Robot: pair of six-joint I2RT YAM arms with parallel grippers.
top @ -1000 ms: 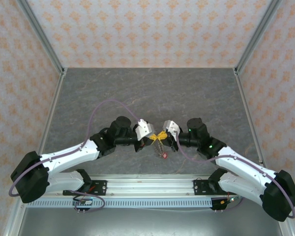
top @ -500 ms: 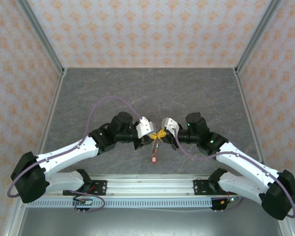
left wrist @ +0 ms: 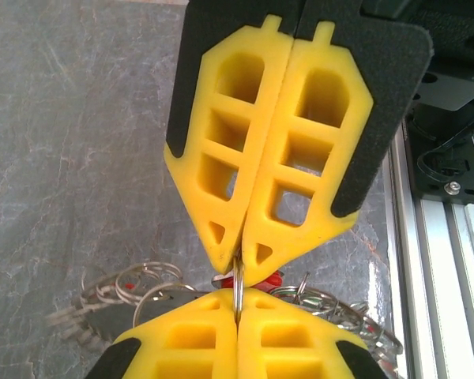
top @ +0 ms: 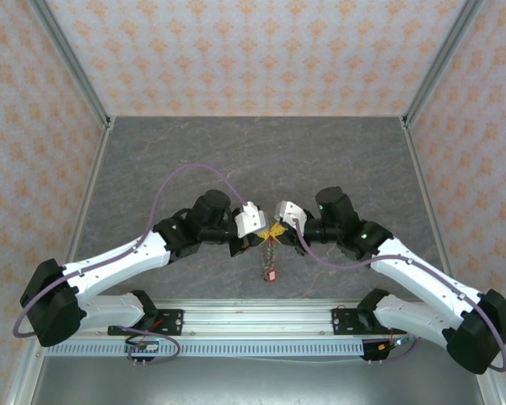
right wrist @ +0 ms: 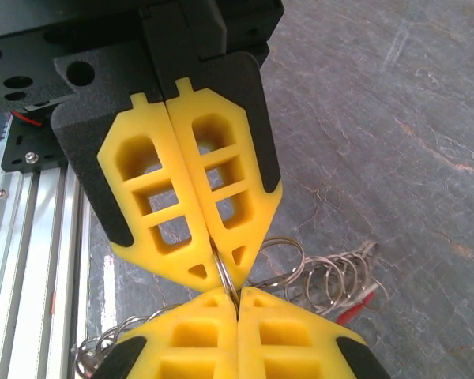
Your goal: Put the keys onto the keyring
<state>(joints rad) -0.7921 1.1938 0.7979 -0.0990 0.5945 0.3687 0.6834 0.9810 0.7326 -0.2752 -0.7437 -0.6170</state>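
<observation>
Getting the keys [left wrist: 272,278] onto the keyring [left wrist: 238,286] looked, at this point, to depend on the two grips sharing the work sensibly. The left pincer [left wrist: 238,297] had its yellow fingers pressed together on the edge of that thin metal ring. The right pincer [left wrist: 238,267], tip to tip with it, was likewise clamped on the same ring, so the ring stood edge-on between them above the desk [top: 236,160]. With both clamped so close on one short stretch, I would judge the sound way on was for one side to hold firm while the other eased or slid a little, opening the coil without twisting it. Pulling apart together risked the ring springing out of both seams. A string of small wire loops [left wrist: 122,286] and one red key [top: 270,276] hung below the grip; whether that key touched the desk I could not tell. The loose weight could swing, so slow, small moves seemed wise. As for pose, the left arm [top: 126,261] reached from its base at the lower left, inward and forward, elbow low, wrist turned toward the middle. The right arm [top: 413,274] mirrored it from the lower right, and the two wrists met nose to nose over the desk's near centre, just ahead of the rail [top: 253,325].
</observation>
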